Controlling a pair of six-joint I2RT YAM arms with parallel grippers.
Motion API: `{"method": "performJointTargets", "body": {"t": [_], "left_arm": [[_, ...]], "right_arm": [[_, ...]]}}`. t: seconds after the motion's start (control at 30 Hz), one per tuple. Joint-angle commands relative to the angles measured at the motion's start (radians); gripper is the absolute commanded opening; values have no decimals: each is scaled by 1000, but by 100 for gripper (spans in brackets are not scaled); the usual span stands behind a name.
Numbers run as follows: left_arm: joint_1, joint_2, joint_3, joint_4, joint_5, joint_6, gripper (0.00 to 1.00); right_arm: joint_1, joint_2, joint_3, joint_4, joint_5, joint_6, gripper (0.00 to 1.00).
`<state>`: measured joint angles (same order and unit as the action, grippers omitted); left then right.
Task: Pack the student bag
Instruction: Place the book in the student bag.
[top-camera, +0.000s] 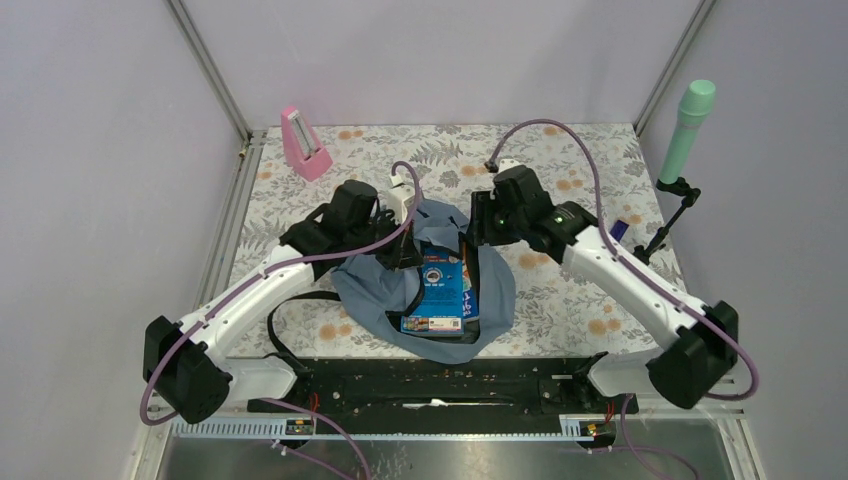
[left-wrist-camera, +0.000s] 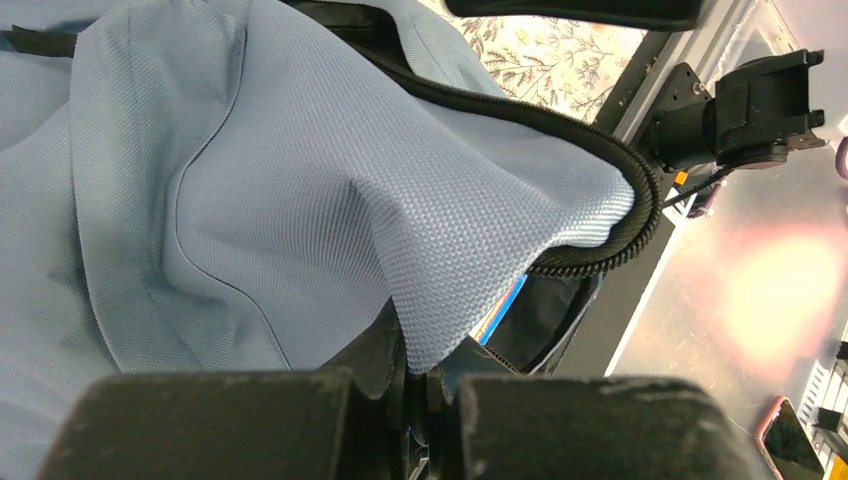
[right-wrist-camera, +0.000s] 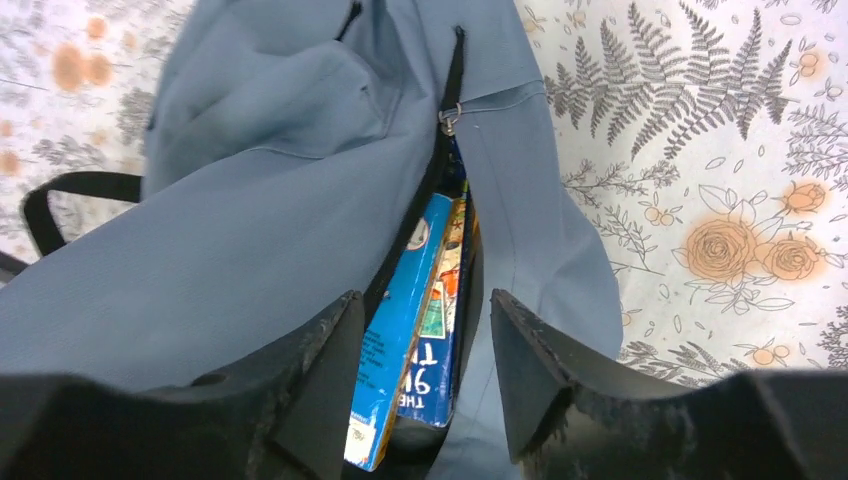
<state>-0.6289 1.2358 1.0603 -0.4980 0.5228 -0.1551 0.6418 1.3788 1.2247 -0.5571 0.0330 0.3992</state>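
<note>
The grey-blue student bag lies in the middle of the table with its zip opening spread. Blue books lie inside the opening. My left gripper is shut on the bag's fabric edge and holds that flap lifted; the black zipper curves along it. My right gripper is open above the opening. In the right wrist view its fingers stand either side of two blue books in the bag, without touching them.
A pink wedge-shaped object stands at the back left. A green cylinder on a black stand is at the right edge. A small blue object lies near the stand. A black strap loops out at the bag's left.
</note>
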Motion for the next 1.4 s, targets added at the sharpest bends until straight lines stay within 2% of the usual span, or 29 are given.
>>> {"method": "performJointTargets", "body": {"t": [0.0,0.17,0.4,0.67,0.93,1.13,1.37], "left_arm": [[-6,-24,58,74,-27,-8,0],[-3,-31,60,77,-76,-11,0],[-3,-26,31,110,-57,-25,0],[-3,-37,25,93,-65,-14,0],[-3,-79,7,93,-72,-9,0],[-3,-99,1,97,-86,-10,0],[-3,-105,0,99,-80,-16,0]], "right_arm": [[3,-116,-62,47,7,27,62],[124,-197,-246,107,169,129,71],[206,-134,-348,126,357,210,72],[240,-47,-353,198,319,239,72],[256,58,-335,126,370,251,69],[255,-6,-354,82,477,258,68],[255,-43,-363,87,542,263,59]]}}
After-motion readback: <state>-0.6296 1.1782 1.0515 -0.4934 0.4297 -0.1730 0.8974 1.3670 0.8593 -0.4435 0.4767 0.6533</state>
